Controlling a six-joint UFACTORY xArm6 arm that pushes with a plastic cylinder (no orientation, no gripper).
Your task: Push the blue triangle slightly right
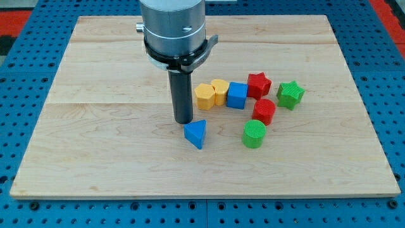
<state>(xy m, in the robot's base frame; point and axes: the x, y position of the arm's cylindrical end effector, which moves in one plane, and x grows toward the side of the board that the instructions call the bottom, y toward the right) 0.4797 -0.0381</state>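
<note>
two blue blocks [195,133] [236,95], two yellow [204,96] [219,90], two red [258,84] [264,111], two green [290,94] [254,134]

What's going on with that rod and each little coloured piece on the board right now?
My tip: down at the board, just upper left of the blue triangle.
Blue triangle: alone, close to my tip.
Yellow hexagon: against the yellow heart.
Yellow heart: against the blue cube.
Blue cube: beside the red star.
Red star: flat.
Green star: alone.
Red block: flat.
Green cylinder: upright.
</note>
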